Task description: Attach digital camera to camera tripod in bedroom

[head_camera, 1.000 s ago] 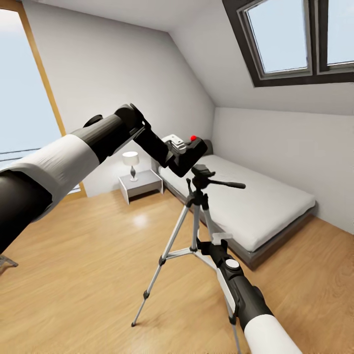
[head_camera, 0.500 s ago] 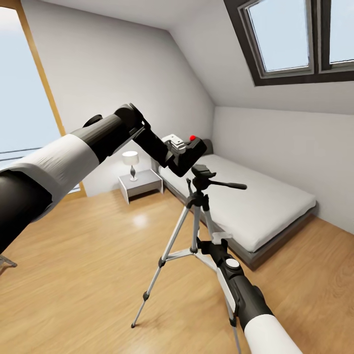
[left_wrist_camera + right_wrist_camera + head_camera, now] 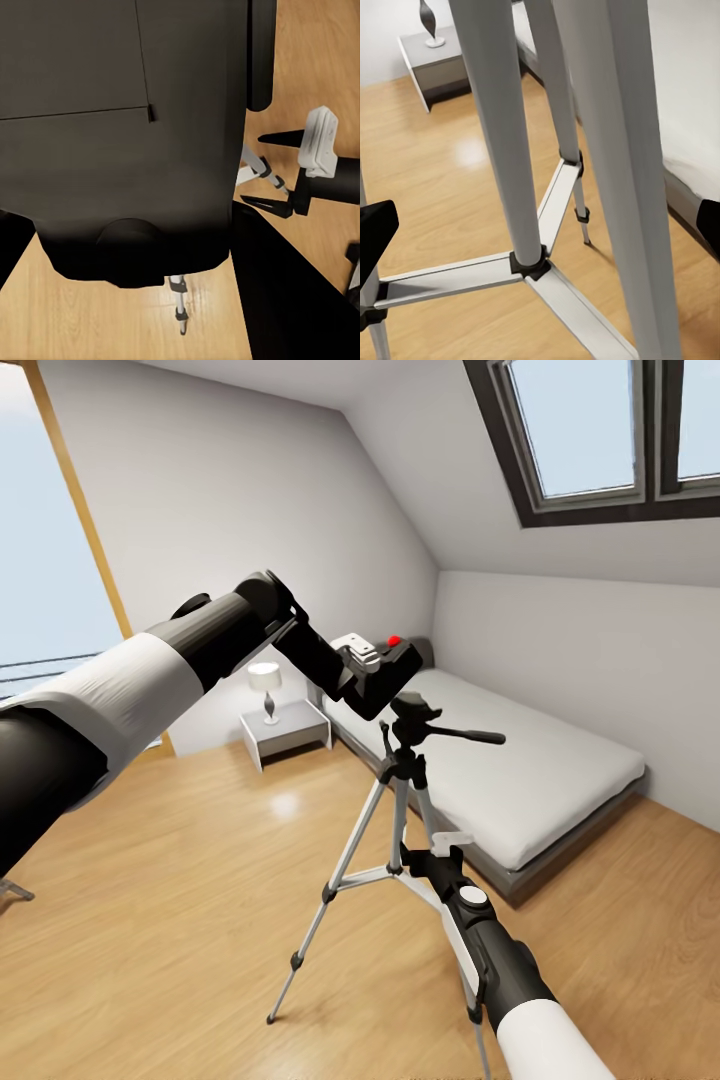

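The left gripper (image 3: 372, 672) is clamping the camera (image 3: 385, 675) just above and beside the tripod (image 3: 397, 800) head, apart from it. The right gripper (image 3: 440, 847) is hovering beside a tripod leg, jaws spread wide. The tripod is standing on the wood floor (image 3: 180, 920) near the bed (image 3: 520, 780).
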Robot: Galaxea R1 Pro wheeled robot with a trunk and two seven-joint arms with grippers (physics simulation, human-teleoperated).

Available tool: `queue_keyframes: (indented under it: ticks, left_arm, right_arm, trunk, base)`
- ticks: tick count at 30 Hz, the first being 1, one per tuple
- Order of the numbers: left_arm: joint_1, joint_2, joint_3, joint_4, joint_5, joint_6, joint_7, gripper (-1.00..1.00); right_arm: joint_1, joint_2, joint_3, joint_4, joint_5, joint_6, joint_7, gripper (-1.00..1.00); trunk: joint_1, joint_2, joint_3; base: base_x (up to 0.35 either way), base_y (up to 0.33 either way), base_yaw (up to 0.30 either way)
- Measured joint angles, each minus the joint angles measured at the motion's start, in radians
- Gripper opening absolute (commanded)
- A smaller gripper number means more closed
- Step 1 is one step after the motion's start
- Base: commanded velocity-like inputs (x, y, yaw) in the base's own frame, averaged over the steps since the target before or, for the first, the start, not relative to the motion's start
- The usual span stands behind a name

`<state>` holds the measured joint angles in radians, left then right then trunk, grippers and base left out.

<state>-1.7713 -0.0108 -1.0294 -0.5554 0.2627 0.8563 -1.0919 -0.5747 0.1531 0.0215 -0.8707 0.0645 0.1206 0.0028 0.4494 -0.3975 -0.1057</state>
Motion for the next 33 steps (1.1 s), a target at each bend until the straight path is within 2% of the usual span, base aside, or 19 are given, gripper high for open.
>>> queue_keyframes:
  ticks: [12, 33]
  left_arm:
    - [0.000, -0.002, -0.002, -0.001, 0.000, 0.000, 0.001, -1.00]
    - [0.000, -0.003, -0.005, -0.005, -0.001, 0.000, 0.001, -1.00]
  right_arm:
    - [0.000, -0.001, 0.000, 0.000, 0.001, 0.000, 0.000, 1.00]
    - [0.000, -0.001, 0.000, 0.000, 0.001, 0.000, 0.000, 1.00]
  trunk:
    - [0.000, 0.000, -0.019]
    - [0.000, 0.000, -0.027]
  base:
    - [0.161, 0.000, 0.000]
    - [0.006, 0.000, 0.000]
